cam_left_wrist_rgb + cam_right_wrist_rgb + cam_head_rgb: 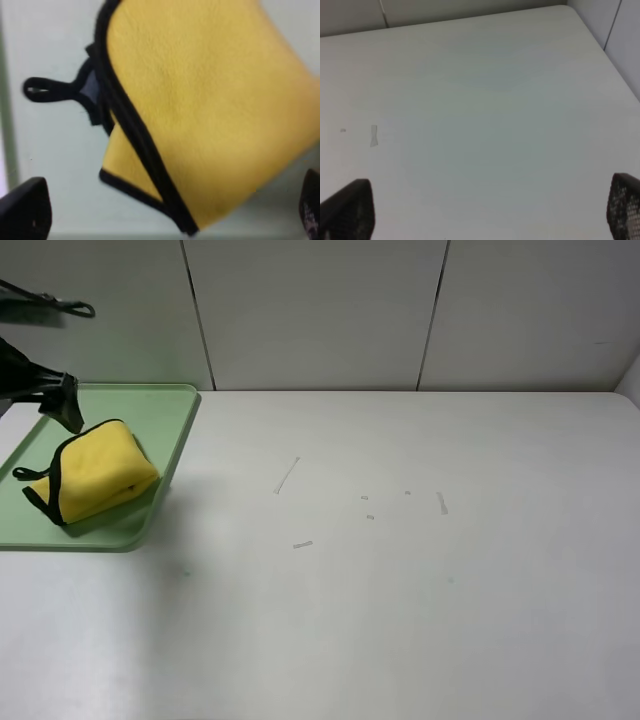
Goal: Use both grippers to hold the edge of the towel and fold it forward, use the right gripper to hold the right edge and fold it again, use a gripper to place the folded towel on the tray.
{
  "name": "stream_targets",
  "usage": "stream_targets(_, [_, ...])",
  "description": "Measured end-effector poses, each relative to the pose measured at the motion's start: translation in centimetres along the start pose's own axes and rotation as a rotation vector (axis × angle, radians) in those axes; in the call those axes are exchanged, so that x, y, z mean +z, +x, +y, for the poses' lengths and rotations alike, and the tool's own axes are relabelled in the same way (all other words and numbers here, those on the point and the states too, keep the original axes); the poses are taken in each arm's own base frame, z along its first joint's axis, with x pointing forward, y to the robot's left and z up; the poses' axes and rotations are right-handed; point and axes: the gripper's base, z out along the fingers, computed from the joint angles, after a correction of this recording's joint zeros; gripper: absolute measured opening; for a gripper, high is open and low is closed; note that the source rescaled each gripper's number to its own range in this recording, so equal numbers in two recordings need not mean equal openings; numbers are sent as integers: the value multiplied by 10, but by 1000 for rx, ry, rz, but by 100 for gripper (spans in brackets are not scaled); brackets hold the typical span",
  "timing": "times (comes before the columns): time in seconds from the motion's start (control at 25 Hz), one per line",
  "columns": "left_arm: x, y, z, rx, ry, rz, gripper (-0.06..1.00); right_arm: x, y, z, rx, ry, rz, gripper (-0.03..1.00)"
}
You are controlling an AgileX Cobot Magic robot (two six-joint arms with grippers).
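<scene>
The yellow towel (100, 472) lies folded into a thick bundle on the pale green tray (165, 420) at the far left of the table. Its black piping edge (135, 125) and small corner loop (45, 91) show close up in the left wrist view. My left gripper (62, 405) hangs just behind and above the towel. There its fingers (25, 210) stand wide apart, open, touching nothing. My right gripper (490, 205) is open over bare table and is out of the exterior high view.
The white table (400, 570) carries a few small scraps of tape (441, 502) near its middle. A panelled wall runs along the back. The tray's front left part runs past the edge of the exterior high view.
</scene>
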Motion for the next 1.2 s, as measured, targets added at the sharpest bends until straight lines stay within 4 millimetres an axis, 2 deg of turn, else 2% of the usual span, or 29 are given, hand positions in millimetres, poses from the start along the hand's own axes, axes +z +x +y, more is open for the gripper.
stream_targets(0.2, [-55, 15, 0, -20, 5, -57, 100, 0, 0, 0, 0, 0, 0, 100])
stream_targets(0.36, [-96, 37, -1, -6, 3, -54, 100, 0, 0, 0, 0, 0, 0, 100])
stream_targets(0.6, [-137, 69, -4, -1, 15, -31, 100, 0, 0, 0, 0, 0, 0, 100])
stream_targets(0.64, [-149, 80, -6, 3, 27, -23, 100, 0, 0, 0, 0, 0, 0, 100])
stream_targets(0.84, [-167, 96, -10, 0, 55, -80, 100, 0, 0, 0, 0, 0, 0, 100])
stream_targets(0.96, [-172, 105, -12, -4, 70, -99, 100, 0, 0, 0, 0, 0, 0, 100])
stream_targets(1.12, [-178, 130, -18, -9, 90, -136, 100, 0, 0, 0, 0, 0, 0, 100])
stream_targets(1.2, [-178, 151, -22, -2, 103, -156, 100, 0, 0, 0, 0, 0, 0, 100])
